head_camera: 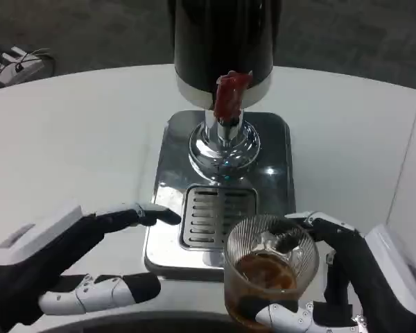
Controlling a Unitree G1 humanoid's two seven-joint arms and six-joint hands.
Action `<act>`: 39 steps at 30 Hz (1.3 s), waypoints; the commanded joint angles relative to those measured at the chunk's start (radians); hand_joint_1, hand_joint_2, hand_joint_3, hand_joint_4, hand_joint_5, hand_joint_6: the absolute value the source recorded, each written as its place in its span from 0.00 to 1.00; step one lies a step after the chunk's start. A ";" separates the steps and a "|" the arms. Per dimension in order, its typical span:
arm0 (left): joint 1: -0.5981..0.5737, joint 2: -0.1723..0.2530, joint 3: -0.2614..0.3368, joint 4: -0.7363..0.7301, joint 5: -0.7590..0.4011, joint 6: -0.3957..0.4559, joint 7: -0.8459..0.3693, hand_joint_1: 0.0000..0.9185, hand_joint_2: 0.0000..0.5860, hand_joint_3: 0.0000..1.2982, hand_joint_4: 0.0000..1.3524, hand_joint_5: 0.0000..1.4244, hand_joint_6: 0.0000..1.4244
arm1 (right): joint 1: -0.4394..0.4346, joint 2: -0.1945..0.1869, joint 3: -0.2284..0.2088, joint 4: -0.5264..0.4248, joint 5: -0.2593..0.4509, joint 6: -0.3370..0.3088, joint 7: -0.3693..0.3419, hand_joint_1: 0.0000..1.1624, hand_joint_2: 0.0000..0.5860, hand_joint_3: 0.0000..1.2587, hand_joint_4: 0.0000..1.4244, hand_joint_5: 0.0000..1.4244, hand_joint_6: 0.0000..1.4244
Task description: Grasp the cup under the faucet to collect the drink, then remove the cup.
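The cup is a clear glass with brown drink in the bottom. It sits in front of the tray, at its near right corner, and no longer under the tap. The right hand holds it. Its fingers wrap round the far side and its thumb presses the near side of the cup, so the hand is closed on the glass.

The tray is the slotted metal part of the drink machine's shiny base. Behind the tray stands the silver post, and the red tap sticks out above it, under the black tank.

The left hand is on the other side of the tray. Its fingers are spread out and hold nothing. One fingertip reaches to the left edge of the base.

What could go wrong? The glass is ribbed, but it could still slip if the fingers let go a bit. If the hand tips the cup, the drink would spill on the table. The cup could also bump the edge of the base if it moves back.
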 commanded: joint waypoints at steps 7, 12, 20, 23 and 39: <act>0.095 0.020 -0.004 -0.111 0.091 -0.017 0.008 0.00 0.10 0.16 0.05 0.06 0.09 | -0.029 -0.034 -0.030 -0.086 0.041 -0.033 0.079 0.63 0.28 0.80 0.79 0.92 0.87; 0.118 0.015 0.005 -0.126 0.116 -0.022 0.025 0.00 0.10 0.12 0.00 0.02 0.07 | -0.065 -0.036 -0.046 -0.078 0.053 -0.030 0.100 0.64 0.27 0.80 0.79 0.92 0.87; 0.135 0.015 0.020 -0.146 0.160 -0.040 0.059 0.00 0.11 0.03 0.00 0.00 0.03 | -0.111 -0.030 -0.050 -0.071 0.064 -0.023 0.119 0.64 0.27 0.80 0.80 0.92 0.87; 0.151 0.016 0.025 -0.161 0.166 -0.051 0.060 0.00 0.11 0.01 0.00 0.00 0.01 | -0.119 -0.029 -0.049 -0.079 0.069 -0.021 0.126 0.64 0.27 0.80 0.79 0.92 0.87; 0.253 0.030 0.065 -0.248 0.201 -0.078 0.050 0.00 0.10 0.00 0.00 0.00 0.00 | -0.099 -0.030 -0.053 -0.144 0.089 -0.021 0.171 0.64 0.27 0.81 0.79 0.92 0.87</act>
